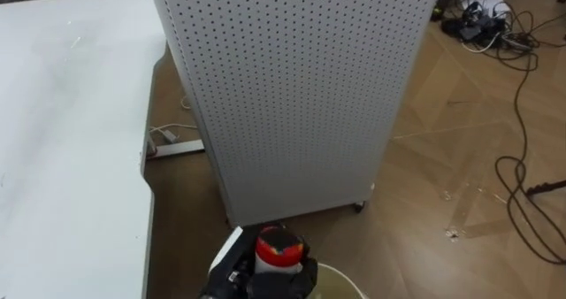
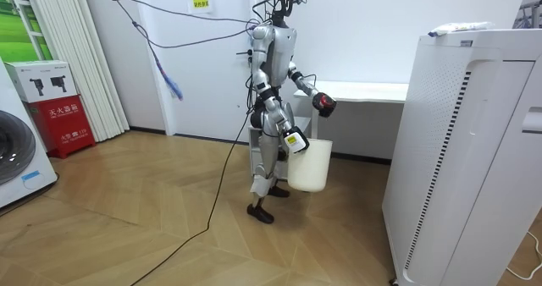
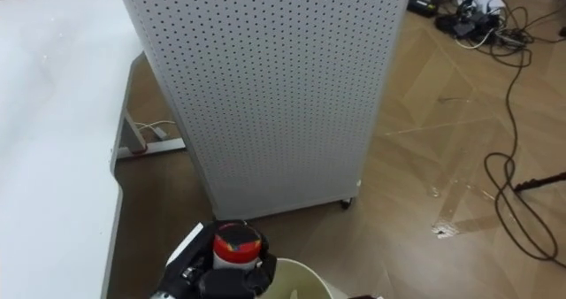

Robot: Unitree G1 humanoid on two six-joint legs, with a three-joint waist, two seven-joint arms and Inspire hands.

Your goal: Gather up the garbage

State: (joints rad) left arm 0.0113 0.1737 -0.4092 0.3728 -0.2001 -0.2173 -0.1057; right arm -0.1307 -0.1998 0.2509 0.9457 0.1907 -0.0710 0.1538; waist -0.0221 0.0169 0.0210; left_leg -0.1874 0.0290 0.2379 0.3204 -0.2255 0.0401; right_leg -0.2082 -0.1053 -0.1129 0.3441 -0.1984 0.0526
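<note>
Left hand [image 1: 283,282] curled round red-capped container [image 1: 278,247]; raised above white bucket [image 1: 338,270].

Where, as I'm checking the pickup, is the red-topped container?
The red-topped container is in the left hand, bottom centre of the eye view, beside the white bucket, before the perforated cabinet.
</note>
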